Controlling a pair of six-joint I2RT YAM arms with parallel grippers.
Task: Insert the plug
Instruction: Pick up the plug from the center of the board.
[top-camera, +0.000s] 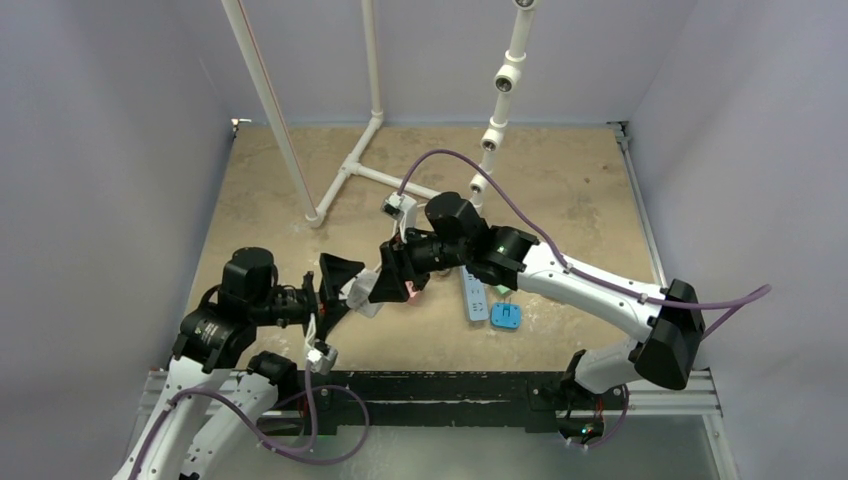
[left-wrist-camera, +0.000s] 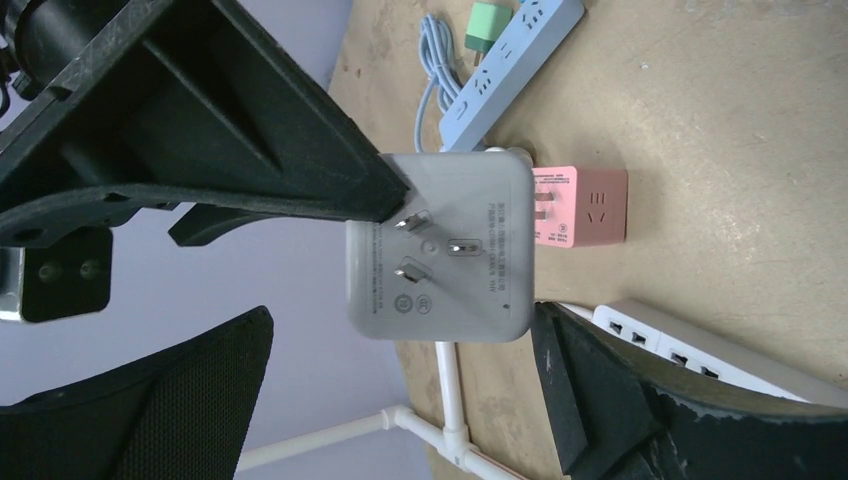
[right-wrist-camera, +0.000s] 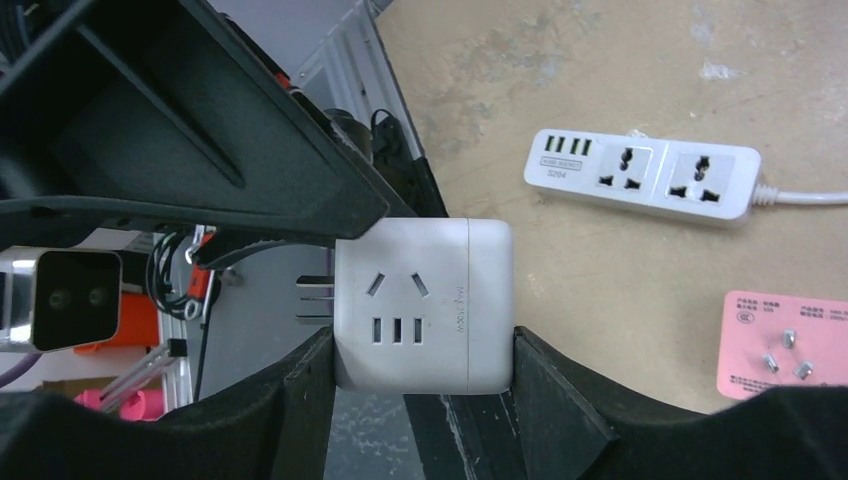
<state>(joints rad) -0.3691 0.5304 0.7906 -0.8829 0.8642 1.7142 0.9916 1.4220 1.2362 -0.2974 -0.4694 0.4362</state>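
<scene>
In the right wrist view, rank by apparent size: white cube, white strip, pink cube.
Largest: white cube, though it is nearest the camera.
Then white strip and pink cube: similar, not ranked; the pink one is cut off by the frame edge.

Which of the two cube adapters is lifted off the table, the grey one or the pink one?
The grey cube adapter: the right gripper holds it between its fingers, while the pink cube adapter sits on the table.

Fine print on the grey cube plug (left-wrist-camera: 440, 245), pink cube (left-wrist-camera: 580, 207) and white strip (right-wrist-camera: 640, 175) is unreadable
</scene>
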